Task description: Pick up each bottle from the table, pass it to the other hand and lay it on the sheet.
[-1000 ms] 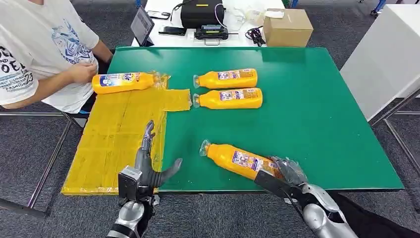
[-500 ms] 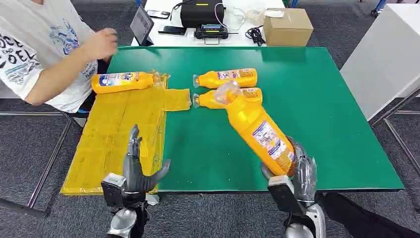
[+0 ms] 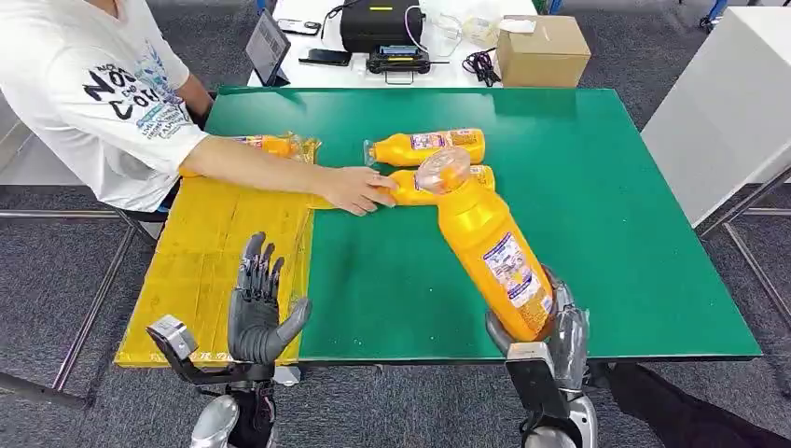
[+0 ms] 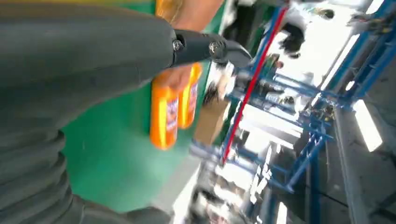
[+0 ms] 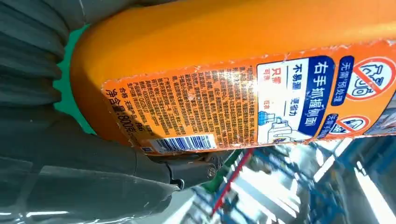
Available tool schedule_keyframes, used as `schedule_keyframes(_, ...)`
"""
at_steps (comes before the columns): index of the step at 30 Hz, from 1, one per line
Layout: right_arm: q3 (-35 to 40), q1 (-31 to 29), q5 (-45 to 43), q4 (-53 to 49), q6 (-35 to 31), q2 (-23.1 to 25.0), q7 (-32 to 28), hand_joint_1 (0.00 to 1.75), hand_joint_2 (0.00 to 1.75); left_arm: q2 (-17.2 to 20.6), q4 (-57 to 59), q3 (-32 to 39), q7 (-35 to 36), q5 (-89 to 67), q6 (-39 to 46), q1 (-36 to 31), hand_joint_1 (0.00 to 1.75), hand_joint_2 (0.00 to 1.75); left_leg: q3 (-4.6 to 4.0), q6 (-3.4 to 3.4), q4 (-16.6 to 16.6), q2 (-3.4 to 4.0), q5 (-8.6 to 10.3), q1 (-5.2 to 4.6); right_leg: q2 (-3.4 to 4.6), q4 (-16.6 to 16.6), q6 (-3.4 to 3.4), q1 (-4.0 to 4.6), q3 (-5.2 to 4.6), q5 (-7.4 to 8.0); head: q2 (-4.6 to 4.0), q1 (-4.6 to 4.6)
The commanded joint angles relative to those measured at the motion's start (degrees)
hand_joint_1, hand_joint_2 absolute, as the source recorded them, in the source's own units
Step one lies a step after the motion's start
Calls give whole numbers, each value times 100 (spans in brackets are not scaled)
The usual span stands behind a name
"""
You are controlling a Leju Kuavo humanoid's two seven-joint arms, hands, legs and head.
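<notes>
My right hand (image 3: 550, 336) grips the base of an orange bottle (image 3: 485, 243) and holds it raised over the table's near right, cap tilted up and away; its label (image 5: 261, 102) shows close in the right wrist view. My left hand (image 3: 256, 303) is open, fingers spread upward, over the near edge of the yellow sheet (image 3: 215, 271). Two more orange bottles (image 3: 429, 147) (image 3: 462, 182) lie side by side mid-table, also seen as bottles (image 4: 170, 112) in the left wrist view. Another bottle (image 3: 270, 145) lies at the sheet's far end, partly hidden by a person's arm.
A person in a white shirt (image 3: 103, 93) at the far left reaches an arm across the sheet, hand (image 3: 354, 189) touching the nearer lying bottle. The green table (image 3: 606, 187) has free room on the right. A cardboard box (image 3: 541, 51) and electronics sit behind it.
My right hand lifted the bottle off the table and tipped it upright. My left hand barely moved and stayed open. The person's arm reached across the sheet to the mid-table bottles.
</notes>
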Motion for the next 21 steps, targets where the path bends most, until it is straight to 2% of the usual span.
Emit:
schedule_keyframes(1, 1250, -863, 30, 2678, 61, 258, -433, 175, 175, 398, 533, -850, 552, 644, -811, -273, 0, 175, 48, -18, -13, 36, -12, 18, 30, -21, -22, 20, 41, 2, 0, 0)
schedule_keyframes(8, 1994, -1148, -83, 3178, 141, 305, -319, 175, 175, 430, 737, -1085, 650, 631, -1126, -320, 0, 175, 39, -15, -11, 23, -8, 15, 18, -15, -18, 16, 32, -2, 0, 0)
schedule_keyframes(11, 2375, -1318, -13, 3427, 150, 311, -230, 175, 175, 417, 804, -1107, 436, 46, -689, -422, 0, 175, 37, -14, -7, 23, -11, 14, 19, -11, -17, 15, 30, -4, 0, -2)
schedule_keyframes(21, 2591, -1547, -74, 3750, 275, 440, -215, 175, 175, 325, 1107, -940, 469, -107, -570, -550, 0, 175, 24, -12, -7, 8, -4, 8, 6, -9, -13, 9, 21, -2, 0, 4)
